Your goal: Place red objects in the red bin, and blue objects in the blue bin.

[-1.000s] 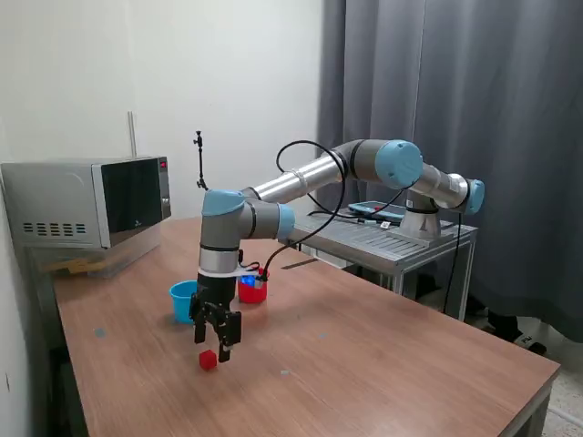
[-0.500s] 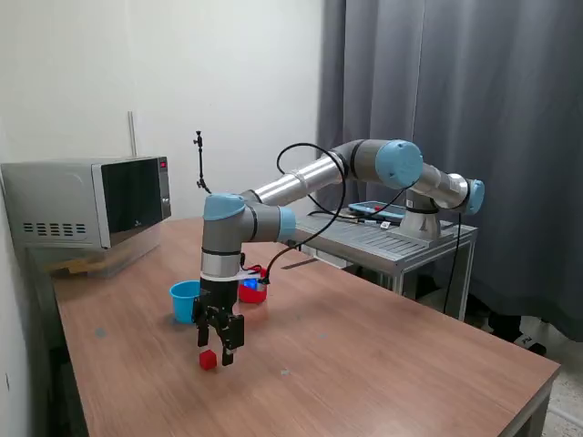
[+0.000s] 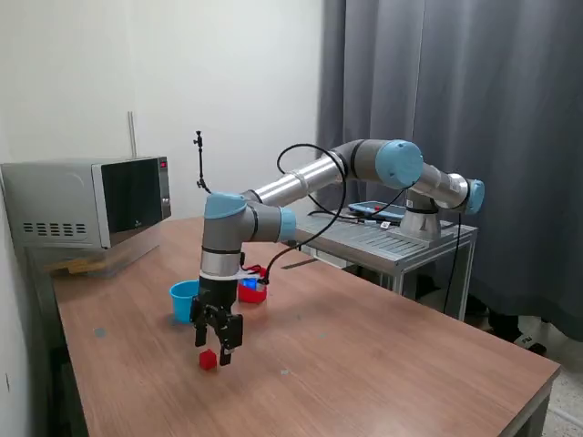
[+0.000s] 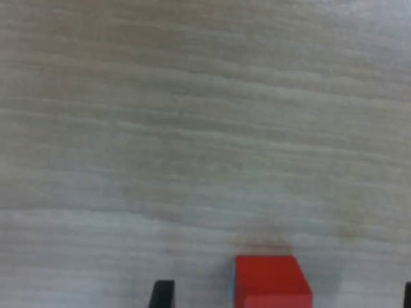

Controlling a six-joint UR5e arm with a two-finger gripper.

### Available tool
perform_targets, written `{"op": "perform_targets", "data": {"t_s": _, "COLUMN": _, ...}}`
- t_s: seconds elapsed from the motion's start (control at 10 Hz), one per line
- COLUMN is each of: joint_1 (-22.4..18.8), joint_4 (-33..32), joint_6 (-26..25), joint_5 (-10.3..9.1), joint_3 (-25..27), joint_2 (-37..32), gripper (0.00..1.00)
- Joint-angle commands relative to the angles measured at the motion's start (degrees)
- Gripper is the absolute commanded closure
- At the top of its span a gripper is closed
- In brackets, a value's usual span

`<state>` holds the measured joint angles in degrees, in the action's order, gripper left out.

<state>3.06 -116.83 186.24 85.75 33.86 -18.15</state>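
Note:
One small red cube [image 3: 209, 360] lies on the wooden table, near the front in the exterior view. My gripper [image 3: 215, 349] hangs straight down just above it, open, with a finger on each side. In the wrist view the red cube [image 4: 271, 282] sits between my dark fingertips [image 4: 163, 294], closer to one side of the gap of the gripper [image 4: 286, 300]. The light blue cup [image 3: 184, 299] and the red cup [image 3: 252, 290] stand upright just behind my arm. A blue cube shows in the red cup, and I see only one red cube.
A microwave [image 3: 91, 200] stands at the back on the exterior view's left. A metal side table [image 3: 392, 238] holding the arm's base stands at the exterior view's right, with a grey curtain behind. A thin black stand [image 3: 199, 159] is at the table's back edge.
My gripper has stayed just above the red cube. The cube and both cups have not moved.

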Motion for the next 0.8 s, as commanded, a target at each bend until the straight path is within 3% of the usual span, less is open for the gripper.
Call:
{"op": "perform_targets", "data": {"t_s": 0.0, "joint_1": -0.07, "joint_4": -0.77, "joint_6": 0.00, "joint_5": 0.04, "joint_3": -0.37, "joint_2": -0.05, "gripper": 0.00}}
{"op": "perform_targets", "data": {"t_s": 0.7, "joint_1": -0.51, "joint_4": -1.21, "joint_6": -0.09, "joint_5": 0.03, "joint_3": 1.38, "joint_2": -0.14, "gripper": 0.00}}
